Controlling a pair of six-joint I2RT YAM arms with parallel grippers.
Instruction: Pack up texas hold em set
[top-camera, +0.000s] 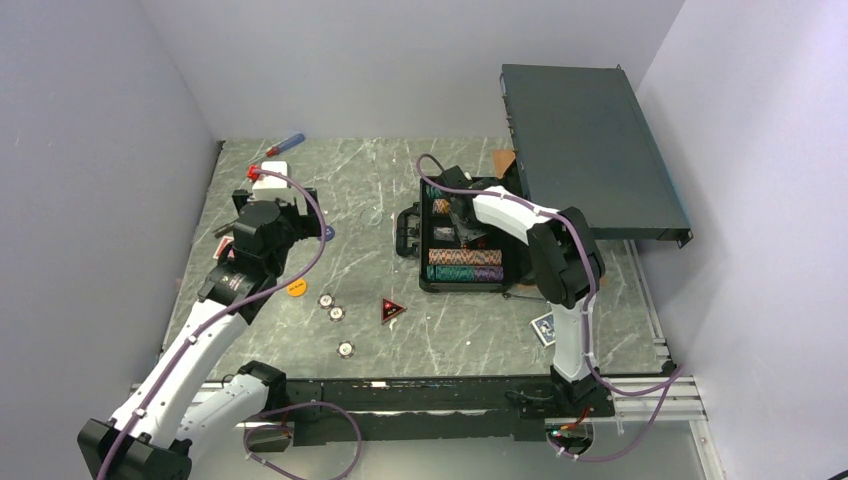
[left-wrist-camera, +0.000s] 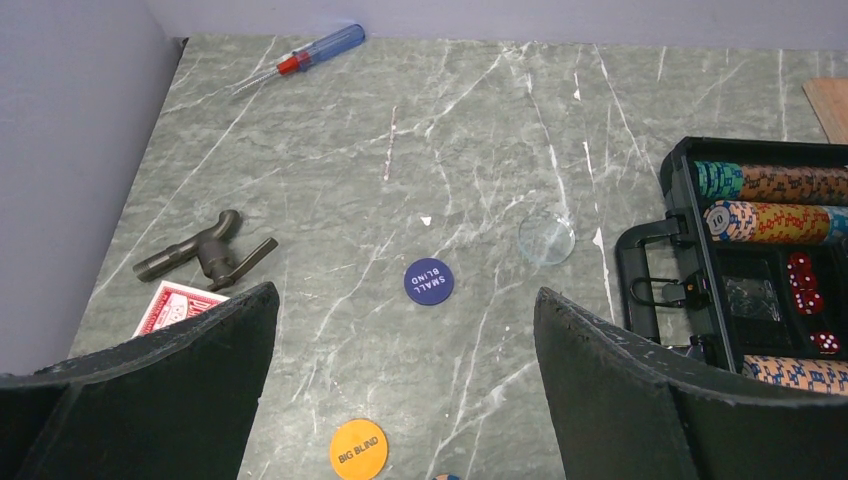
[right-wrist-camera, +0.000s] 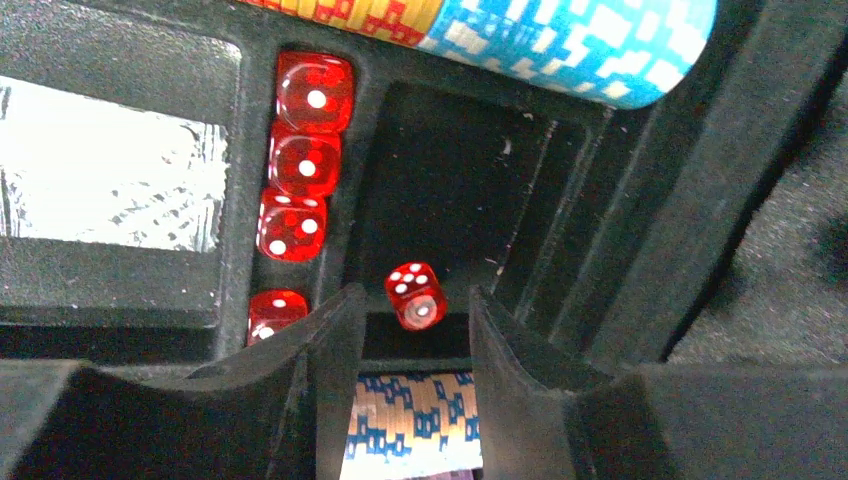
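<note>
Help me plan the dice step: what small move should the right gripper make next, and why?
Probably close on the loose red die: it lies within the open right gripper, in the wide compartment, apart from the four dice lined up beside it.

We see the blue SMALL BLIND button (left-wrist-camera: 428, 281) between our left gripper (left-wrist-camera: 404, 300)'s wide-spread fingers. Nearer than it lies the orange BIG BLIND button (left-wrist-camera: 358, 449); to its right, the open case (left-wrist-camera: 676, 175) with red dice (left-wrist-camera: 803, 285); beyond-left, the screwdriver (left-wrist-camera: 305, 55).
</note>
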